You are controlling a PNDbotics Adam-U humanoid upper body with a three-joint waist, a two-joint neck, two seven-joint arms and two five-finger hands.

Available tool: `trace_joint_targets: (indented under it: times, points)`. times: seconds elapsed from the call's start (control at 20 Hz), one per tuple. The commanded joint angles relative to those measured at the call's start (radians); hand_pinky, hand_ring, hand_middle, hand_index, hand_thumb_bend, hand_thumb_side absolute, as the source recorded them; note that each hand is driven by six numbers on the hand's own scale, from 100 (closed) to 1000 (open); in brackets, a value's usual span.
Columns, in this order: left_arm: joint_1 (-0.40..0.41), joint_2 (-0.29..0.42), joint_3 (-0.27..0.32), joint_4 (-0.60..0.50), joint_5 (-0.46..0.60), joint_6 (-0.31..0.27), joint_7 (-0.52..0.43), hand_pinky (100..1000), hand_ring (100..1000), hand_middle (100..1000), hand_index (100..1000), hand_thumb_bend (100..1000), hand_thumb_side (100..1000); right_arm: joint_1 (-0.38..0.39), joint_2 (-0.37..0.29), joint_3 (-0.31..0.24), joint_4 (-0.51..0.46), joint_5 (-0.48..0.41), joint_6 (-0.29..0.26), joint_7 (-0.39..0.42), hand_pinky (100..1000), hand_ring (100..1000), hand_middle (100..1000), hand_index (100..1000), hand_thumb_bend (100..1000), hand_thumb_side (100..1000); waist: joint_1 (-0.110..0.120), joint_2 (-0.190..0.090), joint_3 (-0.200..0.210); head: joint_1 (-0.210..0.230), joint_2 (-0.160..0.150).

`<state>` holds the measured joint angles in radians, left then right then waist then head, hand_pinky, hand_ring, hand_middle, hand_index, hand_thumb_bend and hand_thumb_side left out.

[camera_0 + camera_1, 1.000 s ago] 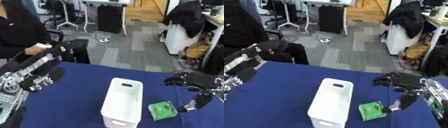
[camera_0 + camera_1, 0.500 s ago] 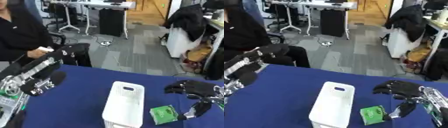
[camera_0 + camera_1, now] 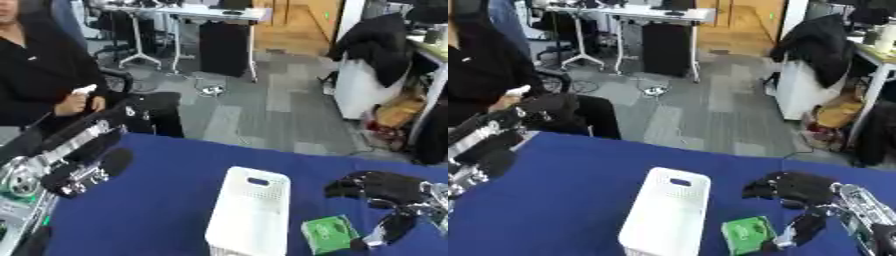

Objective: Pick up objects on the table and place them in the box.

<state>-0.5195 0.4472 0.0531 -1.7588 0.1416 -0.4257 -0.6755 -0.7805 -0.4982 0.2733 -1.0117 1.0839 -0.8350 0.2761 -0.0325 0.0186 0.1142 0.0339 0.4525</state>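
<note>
So far nothing shows inside the white box (image 3: pixel 251 215), though we cannot see down into it. The green object (image 3: pixel 749 234) lies on the blue tabletop (image 3: pixel 166 205) just beside the box. Our right hand (image 3: pixel 798 192) hovers close over it, fingers apart, holding nothing. Our left hand (image 3: pixel 83 160) hangs raised at the left, fingers relaxed. The pick-up remains.

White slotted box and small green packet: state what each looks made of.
White slotted box: apparently moulded plastic, matte, with perforated walls and a cut handle slot. Small green packet: probably printed card or wrapped film with pale markings; the look leaves it open.
</note>
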Motion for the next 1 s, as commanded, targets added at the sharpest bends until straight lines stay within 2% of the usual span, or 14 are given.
trace_joint_targets:
  times: [0.05,0.55,1.0]
  points:
    - [-0.018,0.008,0.002,-0.016,0.008,-0.221,-0.224,994,1000,1000,1000,100,875,-0.016,-0.012,0.001,-0.011,-0.002,-0.072,0.084,838,849,889,956,712,1000,0.003,-0.008,0.0,-0.014,-0.012]
    - [-0.02,0.008,0.001,-0.015,0.009,-0.223,-0.23,993,1000,1000,1000,100,876,0.014,0.029,0.01,0.024,0.026,-0.072,0.102,831,843,885,960,673,1000,0.003,-0.007,-0.001,-0.012,-0.012]
    - [-0.021,0.007,0.001,-0.016,0.007,-0.225,-0.231,992,1000,1000,1000,100,877,0.042,0.062,0.008,0.054,0.13,-0.067,0.037,832,848,890,966,659,1000,0.006,-0.004,-0.001,-0.008,-0.027]
